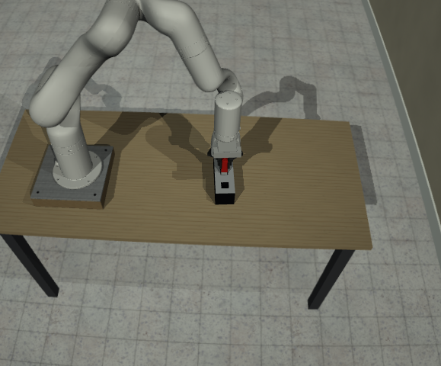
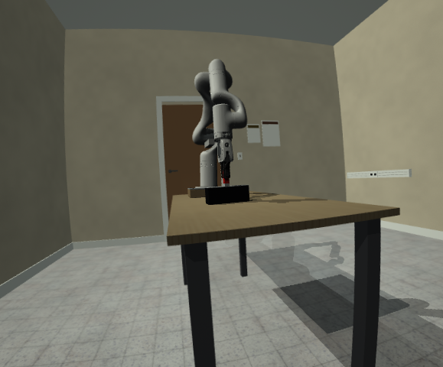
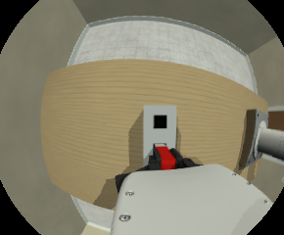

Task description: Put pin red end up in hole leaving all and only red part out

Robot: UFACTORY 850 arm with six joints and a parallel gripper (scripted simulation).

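Note:
A black block (image 1: 225, 187) with a grey top lies on the wooden table, also seen from the side in the exterior view (image 2: 226, 194) and in the wrist view (image 3: 160, 132). One square hole (image 1: 224, 184) shows open at its near end. My gripper (image 1: 224, 162) is shut on the pin's red end (image 1: 224, 166) and stands upright over the block's far end. In the exterior view a short red stretch of the pin (image 2: 225, 180) shows between the fingers and the block's top. The pin's lower part is hidden. The far end of the block is hidden under the gripper.
The arm's base (image 1: 72, 177) stands on a grey plate at the table's left end. The table's front edge (image 1: 173, 240) runs a short way in front of the block. A wall lies to the right.

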